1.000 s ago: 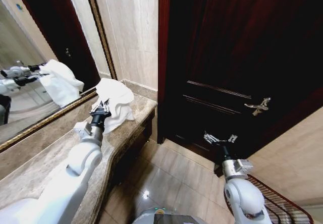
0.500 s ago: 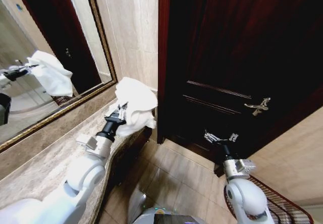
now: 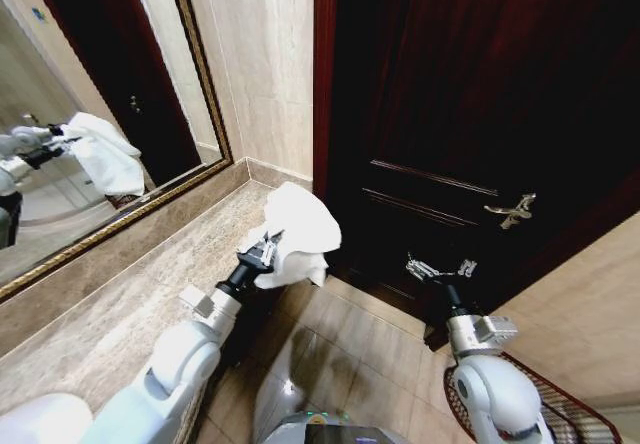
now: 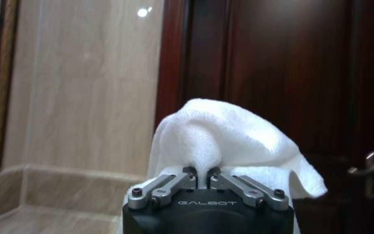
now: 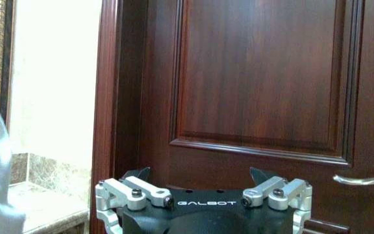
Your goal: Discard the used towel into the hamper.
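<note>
The left gripper (image 3: 268,251), clamped on the towel (image 3: 300,232), hangs well left of the hamper (image 3: 560,404); the seemingly thin pinch could slip. The right gripper (image 3: 440,267) waits spread.

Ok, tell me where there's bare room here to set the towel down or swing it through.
The marble counter is bare from the gold mirror frame to its front edge. The tiled floor lies open between the left gripper, shut on the towel, and the open right gripper. It is tighter by the door and the hamper, partly behind the right arm.
</note>
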`<state>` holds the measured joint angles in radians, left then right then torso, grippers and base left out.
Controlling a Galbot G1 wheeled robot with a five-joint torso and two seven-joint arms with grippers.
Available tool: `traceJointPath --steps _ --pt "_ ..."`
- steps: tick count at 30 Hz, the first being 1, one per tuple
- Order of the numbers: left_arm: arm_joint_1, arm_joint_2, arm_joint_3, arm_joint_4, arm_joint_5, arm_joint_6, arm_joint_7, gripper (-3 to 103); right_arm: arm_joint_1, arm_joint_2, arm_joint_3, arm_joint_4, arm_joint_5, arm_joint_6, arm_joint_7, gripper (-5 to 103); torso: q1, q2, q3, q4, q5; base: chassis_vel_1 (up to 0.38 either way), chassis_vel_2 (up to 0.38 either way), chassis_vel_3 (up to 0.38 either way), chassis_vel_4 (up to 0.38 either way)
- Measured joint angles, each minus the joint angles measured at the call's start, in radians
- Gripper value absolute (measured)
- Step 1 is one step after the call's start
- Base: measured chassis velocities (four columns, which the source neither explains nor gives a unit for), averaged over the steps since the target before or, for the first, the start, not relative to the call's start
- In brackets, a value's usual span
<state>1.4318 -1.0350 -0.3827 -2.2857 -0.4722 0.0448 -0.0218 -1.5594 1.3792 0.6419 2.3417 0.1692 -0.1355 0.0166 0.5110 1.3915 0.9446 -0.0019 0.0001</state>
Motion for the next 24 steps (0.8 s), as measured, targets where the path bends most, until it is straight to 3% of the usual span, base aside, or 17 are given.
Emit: traceJointPath --steps 6,24 --pt "0.022 -0.041 0.003 0.076 0.109 -0.058 -0.013 7 0.002 -0.006 0.002 0.006 0.002 -0.013 -0.007 100 0.0 0.0 0.0 0.0002 -0.0001 0.0 0.0 0.0 0.0" --pt "0.018 -0.062 0.021 0.096 0.135 -0.078 0.008 7 -0.003 -0.007 0.0 0.005 -0.008 -0.048 -0.019 100 0.0 0.0 0.0 0.0 -0.0001 0.0 0.0 0.0 0.0"
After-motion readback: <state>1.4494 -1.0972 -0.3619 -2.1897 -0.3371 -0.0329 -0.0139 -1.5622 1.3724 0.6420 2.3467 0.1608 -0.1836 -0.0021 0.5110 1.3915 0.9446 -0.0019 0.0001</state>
